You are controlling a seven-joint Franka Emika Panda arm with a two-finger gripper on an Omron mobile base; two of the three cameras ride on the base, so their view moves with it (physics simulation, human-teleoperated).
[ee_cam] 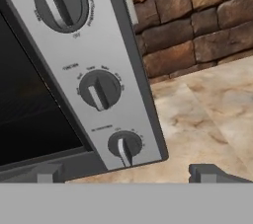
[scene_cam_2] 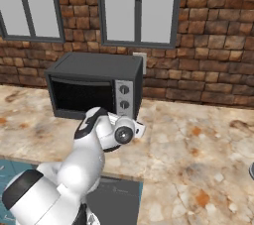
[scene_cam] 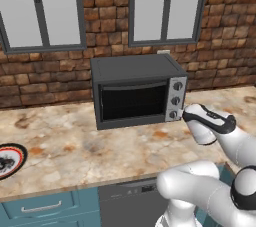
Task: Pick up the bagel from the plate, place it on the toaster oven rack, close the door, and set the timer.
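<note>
The dark grey toaster oven (scene_cam: 135, 73) stands on the counter against the brick wall, and its door (scene_cam: 132, 102) is shut. The dark glass hides the rack. At the counter's far left lies the plate (scene_cam: 10, 158), cut off by the frame's edge; the bagel is out of view. My gripper (scene_cam: 182, 114) hovers at the oven's lower right front corner. In the hand view the gripper (ee_cam: 129, 173) is open wide, its fingertips (ee_cam: 49, 172) straddling the lowest knob (ee_cam: 125, 145) of the silver control panel (ee_cam: 74, 55), a short way in front of it. Nothing is between the fingers.
Above that knob are a middle knob (ee_cam: 100, 90) and a top knob (ee_cam: 60, 2). Marbled counter (scene_cam_2: 198, 140) stretches to the oven's right. The brick wall (scene_cam_2: 208, 70) and windows stand behind. Teal drawers (scene_cam: 45, 206) and a dishwasher (scene_cam: 127, 203) sit below the counter's front edge.
</note>
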